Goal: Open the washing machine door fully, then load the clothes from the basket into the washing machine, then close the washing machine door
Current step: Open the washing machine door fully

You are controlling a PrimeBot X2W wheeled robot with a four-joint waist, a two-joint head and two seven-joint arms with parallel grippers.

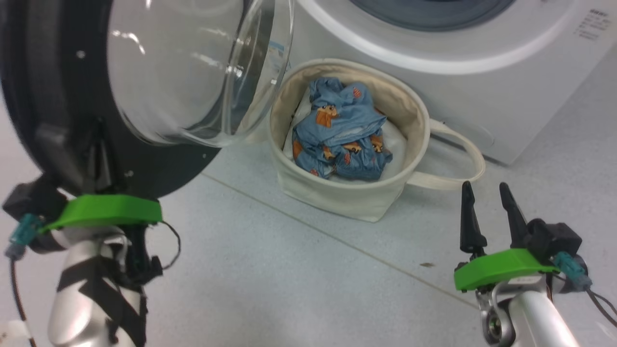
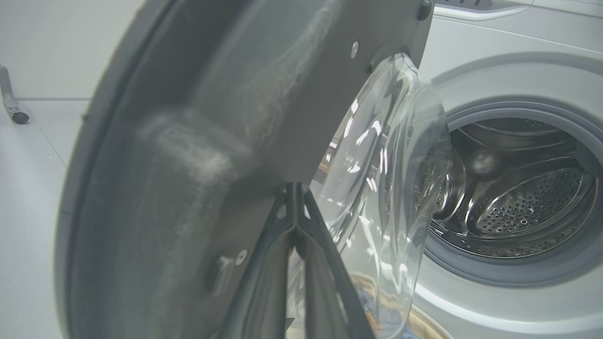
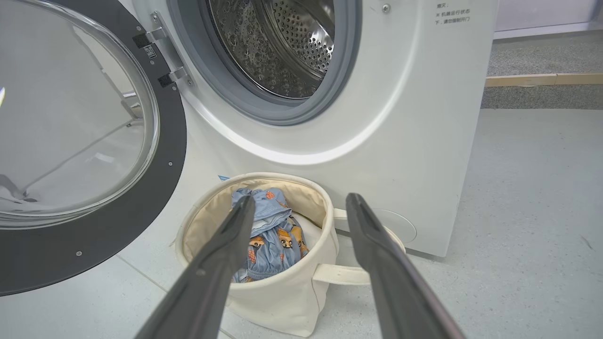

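A: Where do we find the washing machine door point(image 1: 144, 86)?

B: We see it swung wide off the washing machine point(image 1: 482, 86), hinged at the left of the opening, its inner side turned toward us. The clear glass bowl point(image 1: 183, 72) bulges out of the black rim, and the bare steel drum point(image 3: 282, 42) shows through the open porthole.

A: And our left pincer point(image 2: 295, 193)?

B: Its two dark fingers are pressed together with nothing between them. In the left wrist view we see them pointing at the door's dark inner face, just beside the edge of the glass. Whether the tips touch the door, we cannot tell.

A: What of the clothes point(image 1: 337, 130)?

B: We see them crumpled in the basket point(image 1: 337, 197), blue with orange animals, lying on its white bottom point(image 1: 397, 144). The basket stands on the grey floor point(image 1: 289, 270) just in front of the machine, below the porthole, with one loop handle point(image 1: 462, 149) hanging toward our right.

A: And our right pincer point(image 1: 485, 190)?

B: Its fingers stand well apart and hold nothing. We see it above the floor, near the basket on its right side but clear of it, the fingers pointing toward the basket and the machine.
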